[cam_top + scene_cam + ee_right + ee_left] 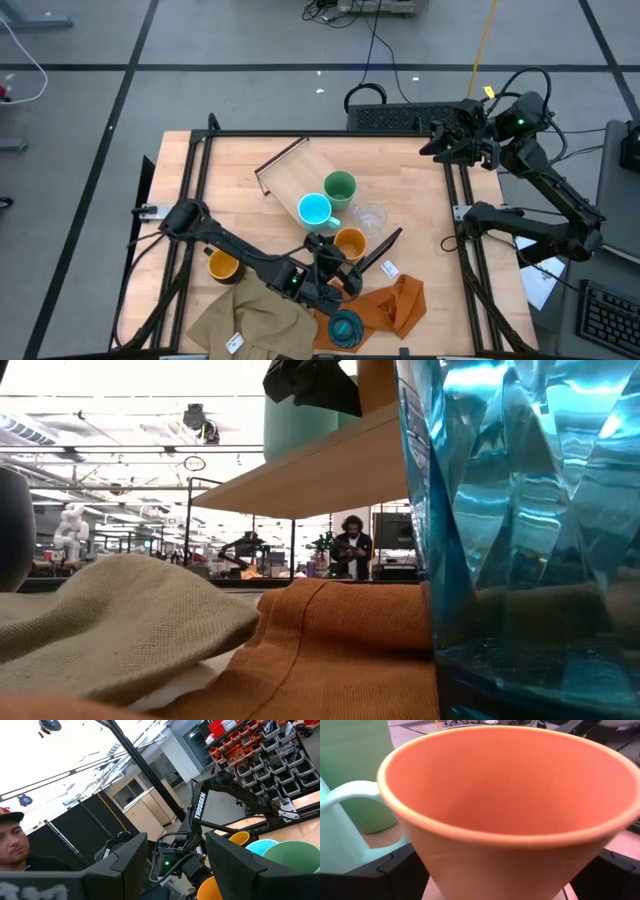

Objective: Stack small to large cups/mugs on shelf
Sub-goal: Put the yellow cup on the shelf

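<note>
Now my left pincer [340, 262] reaches for the small orange cup [349, 242] beside the light-blue mug [315, 210]; my right pincer [440, 140] waits, fingers apart, off the table's far right corner.

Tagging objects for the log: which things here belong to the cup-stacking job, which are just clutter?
Job: shelf, orange cup by left gripper, green cup, light-blue mug, clear tumbler, dark mug, teal cup.
Clutter: tan cloth, orange cloth. Right gripper is parked off-table.

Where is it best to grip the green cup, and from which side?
Grip the green cup by its rim from straight above. It stands upright with its mouth open and has no handle. The light-blue mug crowds one side.
</note>
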You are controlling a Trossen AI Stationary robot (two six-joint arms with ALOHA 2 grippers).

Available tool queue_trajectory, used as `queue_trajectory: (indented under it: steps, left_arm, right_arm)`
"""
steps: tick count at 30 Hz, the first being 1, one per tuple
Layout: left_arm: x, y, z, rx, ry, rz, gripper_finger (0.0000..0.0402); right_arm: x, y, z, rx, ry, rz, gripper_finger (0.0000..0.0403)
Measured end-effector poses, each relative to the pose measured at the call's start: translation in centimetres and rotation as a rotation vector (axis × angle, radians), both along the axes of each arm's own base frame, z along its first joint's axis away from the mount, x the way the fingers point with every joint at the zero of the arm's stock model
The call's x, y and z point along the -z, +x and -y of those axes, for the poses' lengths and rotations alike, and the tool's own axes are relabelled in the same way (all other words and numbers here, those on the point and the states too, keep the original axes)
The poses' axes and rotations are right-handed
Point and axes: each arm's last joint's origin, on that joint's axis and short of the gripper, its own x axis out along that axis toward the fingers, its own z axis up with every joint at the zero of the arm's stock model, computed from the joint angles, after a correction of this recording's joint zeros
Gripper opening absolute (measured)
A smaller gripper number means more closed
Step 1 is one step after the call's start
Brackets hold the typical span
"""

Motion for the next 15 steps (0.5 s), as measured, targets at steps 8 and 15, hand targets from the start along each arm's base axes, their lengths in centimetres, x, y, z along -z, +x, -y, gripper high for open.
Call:
queue_trajectory:
  steps: [8,15]
  left_arm:
    - [-0.64,-0.15,-0.07,0.020,0.000,-0.004,0.0393]
    - [-0.65,-0.19,-0.08,0.011,0.001,0.001,0.0393]
  right_arm:
    - [0.00,0.01,0.01,0.000,0.001,0.000,0.0192]
    - [0.00,0.01,0.00,0.000,0.000,0.000,0.0192]
